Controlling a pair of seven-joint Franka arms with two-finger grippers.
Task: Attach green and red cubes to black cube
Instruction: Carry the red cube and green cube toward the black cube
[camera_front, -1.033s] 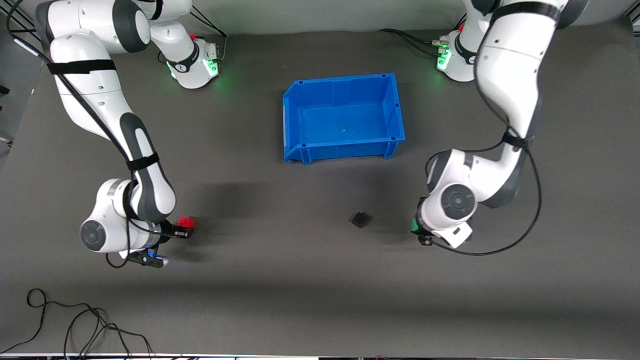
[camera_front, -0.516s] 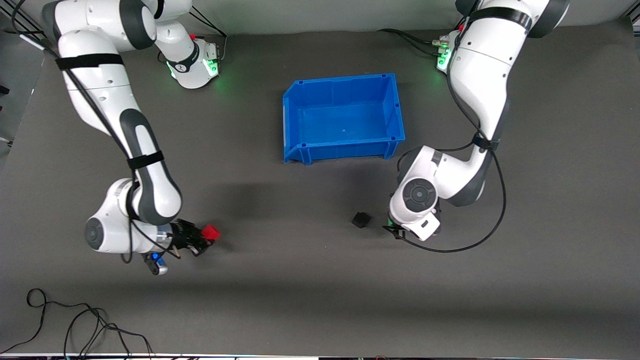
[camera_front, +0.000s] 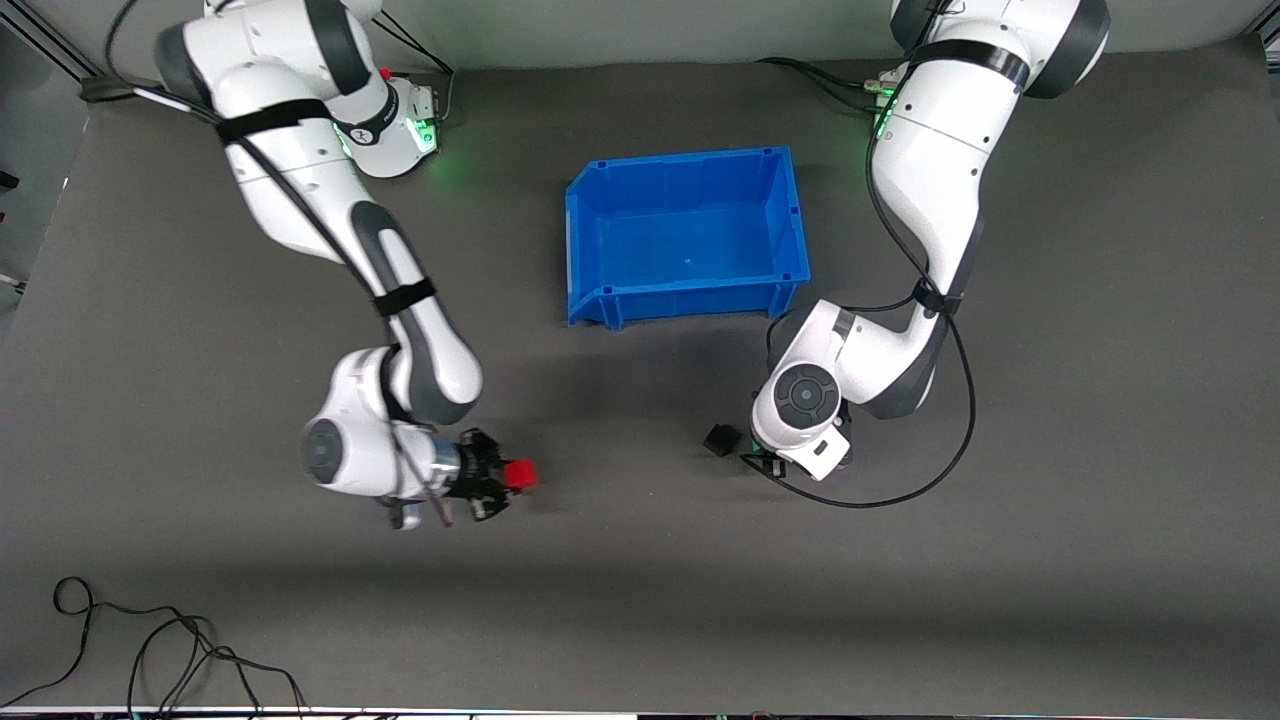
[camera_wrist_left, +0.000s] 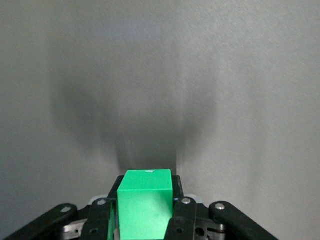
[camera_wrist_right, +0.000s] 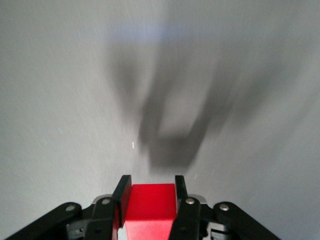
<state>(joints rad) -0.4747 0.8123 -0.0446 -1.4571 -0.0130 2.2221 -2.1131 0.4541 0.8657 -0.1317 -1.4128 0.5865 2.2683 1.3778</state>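
The black cube (camera_front: 720, 440) lies on the grey mat, nearer the front camera than the blue bin. My left gripper (camera_wrist_left: 148, 187) is shut on the green cube (camera_wrist_left: 145, 205) and sits low beside the black cube, toward the left arm's end. In the front view the left wrist (camera_front: 805, 410) hides most of that cube. My right gripper (camera_front: 500, 477) is shut on the red cube (camera_front: 520, 475), which shows between its fingers (camera_wrist_right: 121, 197) in the right wrist view as the red cube (camera_wrist_right: 150, 205). It is over the mat, well apart from the black cube. Neither wrist view shows the black cube.
An open blue bin (camera_front: 590, 230) with nothing in it stands mid-table, farther from the front camera than the cubes. A loose black cable (camera_front: 150, 650) curls near the front edge toward the right arm's end. Both arm bases stand along the back edge.
The right arm has swung toward the table's middle, carrying the red cube. The left arm has carried the green cube closer to the black cube. Both grips stayed shut.
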